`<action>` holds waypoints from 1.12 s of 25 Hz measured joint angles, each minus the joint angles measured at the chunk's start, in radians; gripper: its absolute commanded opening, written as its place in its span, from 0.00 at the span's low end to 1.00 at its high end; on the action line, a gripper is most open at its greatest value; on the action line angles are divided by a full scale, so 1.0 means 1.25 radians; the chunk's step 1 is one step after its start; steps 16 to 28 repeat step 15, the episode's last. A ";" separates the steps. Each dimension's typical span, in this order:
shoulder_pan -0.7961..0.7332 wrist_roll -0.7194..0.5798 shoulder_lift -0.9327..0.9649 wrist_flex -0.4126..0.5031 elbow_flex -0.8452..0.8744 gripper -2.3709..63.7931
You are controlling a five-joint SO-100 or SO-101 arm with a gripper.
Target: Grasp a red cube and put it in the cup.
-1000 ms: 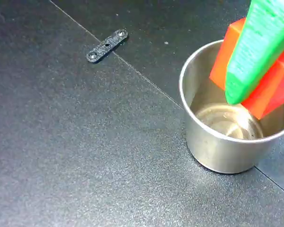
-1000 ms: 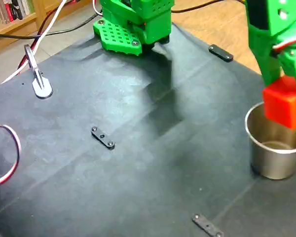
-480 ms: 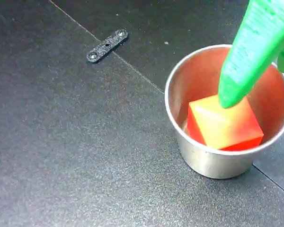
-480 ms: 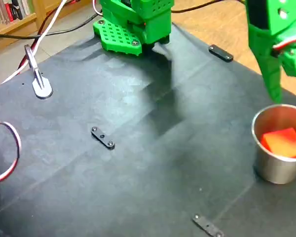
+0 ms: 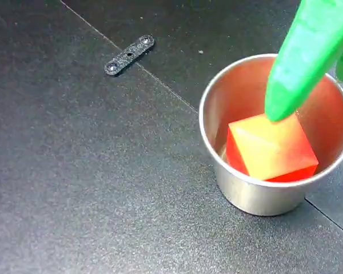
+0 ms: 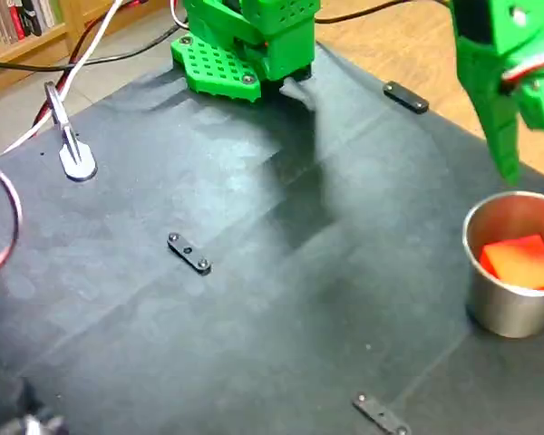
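The red cube (image 5: 271, 149) lies tilted inside the cup (image 5: 257, 194), at the near right of the dark surface (image 6: 254, 308), just as half a second ago. Beyond and above the rim, the green hand (image 6: 532, 145) has risen slightly; its fingers are spread, empty, clear of the cube

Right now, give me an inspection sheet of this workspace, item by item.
Surface: black mat with seam lines.
Job's things: red cube lies inside the cup, free of the fingers.
Clutter: three small black screw plates on the mat, and a silver clip at its left edge.
Gripper: green gripper open above the cup, one finger over the cube.
Cables: red, white and black leads at the far left.
Surroundings: wooden floor, bookshelf, green arm base.
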 measured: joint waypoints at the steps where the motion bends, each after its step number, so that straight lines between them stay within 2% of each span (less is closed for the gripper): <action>1: 0.000 0.000 0.010 0.000 0.000 0.40; 6: -0.002 0.000 0.065 0.000 0.000 0.40; 15: -0.007 0.005 0.275 0.004 0.000 0.40; 28: -0.007 0.005 0.275 0.004 0.000 0.40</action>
